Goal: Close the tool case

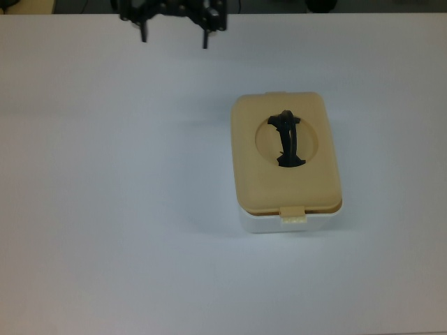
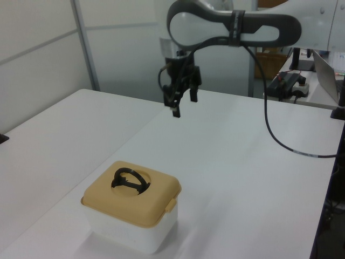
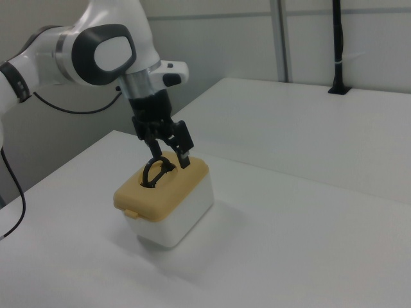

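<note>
Judging the tool case [image 2: 129,213] shut — tan lid [image 1: 286,155] seated level on its white box, well below and apart from our gripper [image 2: 182,101], which hangs empty with fingers spread — we would simply hold clear and not touch it.

Robotics lab: bare white table [image 2: 259,178], grey partition panels [image 2: 38,59] behind, electronics bench [image 2: 294,83] at far right.
</note>
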`<state>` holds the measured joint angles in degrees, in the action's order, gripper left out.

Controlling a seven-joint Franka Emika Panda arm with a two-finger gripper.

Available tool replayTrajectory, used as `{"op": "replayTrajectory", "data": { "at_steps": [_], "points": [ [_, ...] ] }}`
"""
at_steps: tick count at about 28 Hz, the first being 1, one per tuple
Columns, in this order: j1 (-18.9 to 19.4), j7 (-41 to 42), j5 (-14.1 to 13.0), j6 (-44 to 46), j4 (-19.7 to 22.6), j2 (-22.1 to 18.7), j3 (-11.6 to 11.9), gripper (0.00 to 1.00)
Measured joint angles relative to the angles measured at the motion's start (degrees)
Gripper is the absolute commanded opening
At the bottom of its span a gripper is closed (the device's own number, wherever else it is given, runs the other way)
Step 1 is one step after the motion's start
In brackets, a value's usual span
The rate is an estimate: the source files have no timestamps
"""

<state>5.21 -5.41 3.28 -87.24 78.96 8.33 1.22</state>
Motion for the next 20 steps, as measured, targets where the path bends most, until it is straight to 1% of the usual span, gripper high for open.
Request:
{"op": "replayTrajectory", "data": {
  "at_steps": [9, 14, 20],
  "points": [
    [-5.7, 2.78, -0.02, 0.0, 0.8, -0.68, 0.04, 1.0],
    [-7.84, 4.2, -0.02, 0.0, 0.8, -1.02, 0.06, 1.0],
    [-8.73, 4.7, -0.02, 0.2, 0.84, -1.55, 0.05, 1.0]
  ]
}}
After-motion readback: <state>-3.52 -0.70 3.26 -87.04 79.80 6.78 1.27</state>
